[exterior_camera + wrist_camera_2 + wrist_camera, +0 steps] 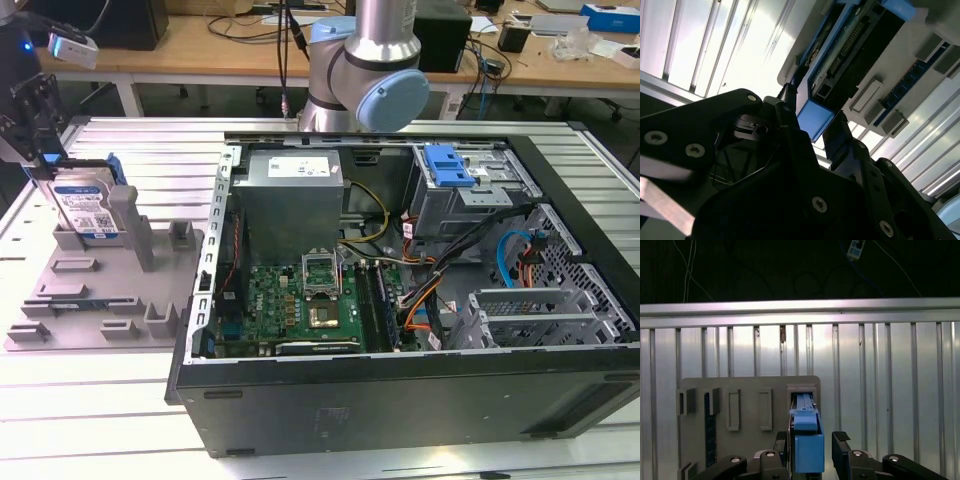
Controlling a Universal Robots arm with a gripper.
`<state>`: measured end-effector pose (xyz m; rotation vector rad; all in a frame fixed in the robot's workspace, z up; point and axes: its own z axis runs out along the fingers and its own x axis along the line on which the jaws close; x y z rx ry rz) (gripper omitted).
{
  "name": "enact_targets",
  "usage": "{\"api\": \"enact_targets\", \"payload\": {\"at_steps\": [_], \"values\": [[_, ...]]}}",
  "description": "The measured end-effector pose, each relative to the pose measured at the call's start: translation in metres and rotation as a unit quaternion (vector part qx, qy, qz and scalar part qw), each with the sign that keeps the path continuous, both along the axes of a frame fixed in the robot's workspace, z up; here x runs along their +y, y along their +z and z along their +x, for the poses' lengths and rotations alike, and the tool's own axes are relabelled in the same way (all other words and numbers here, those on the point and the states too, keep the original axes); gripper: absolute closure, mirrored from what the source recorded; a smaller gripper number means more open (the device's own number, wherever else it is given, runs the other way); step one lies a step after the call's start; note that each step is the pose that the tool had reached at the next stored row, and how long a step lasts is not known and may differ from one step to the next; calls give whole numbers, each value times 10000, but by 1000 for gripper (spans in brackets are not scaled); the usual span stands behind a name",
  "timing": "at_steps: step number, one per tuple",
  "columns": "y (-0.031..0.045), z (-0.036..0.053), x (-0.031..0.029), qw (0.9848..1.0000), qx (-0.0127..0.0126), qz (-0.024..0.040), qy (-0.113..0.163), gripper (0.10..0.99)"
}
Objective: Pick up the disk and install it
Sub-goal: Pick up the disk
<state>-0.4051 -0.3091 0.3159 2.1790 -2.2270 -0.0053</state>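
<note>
While my released hand (811,440) straddles the disk (806,415) standing in the grey holder (747,390), an off-centre squeeze could tilt and jam it.

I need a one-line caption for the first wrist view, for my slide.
End effector open around the upright blue-framed disk on the grey fixture.

Disk (88,205): bare silver metal, glossy paper label, smooth blue plastic frame. Holder tray (110,290): matt grey plastic. Table (150,150): ribbed satin aluminium.
</note>
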Motion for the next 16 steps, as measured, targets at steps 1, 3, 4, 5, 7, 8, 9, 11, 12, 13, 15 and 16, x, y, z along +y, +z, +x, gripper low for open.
{"api": "enact_targets", "payload": {"at_steps": [1,3,4,5,7,8,9,11,12,13,15,16], "values": [[0,0,0,10000,0,0,0,604],[-1,1,0,10000,-1,1,0,604],[-2,2,0,10000,-1,0,0,604],[-2,5,1,10000,-2,0,0,604],[-3,11,0,10000,-1,-4,2,604],[-8,14,-1,10000,-1,-17,9,604],[-14,14,-1,10000,0,-34,16,604],[-27,13,-2,10000,0,-62,35,604],[-31,14,-3,10000,1,-68,48,604],[-33,15,-3,10000,1,-69,56,604],[-36,16,-3,10000,0,-69,71,604],[-36,16,-2,9999,0,-69,76,604]]}}
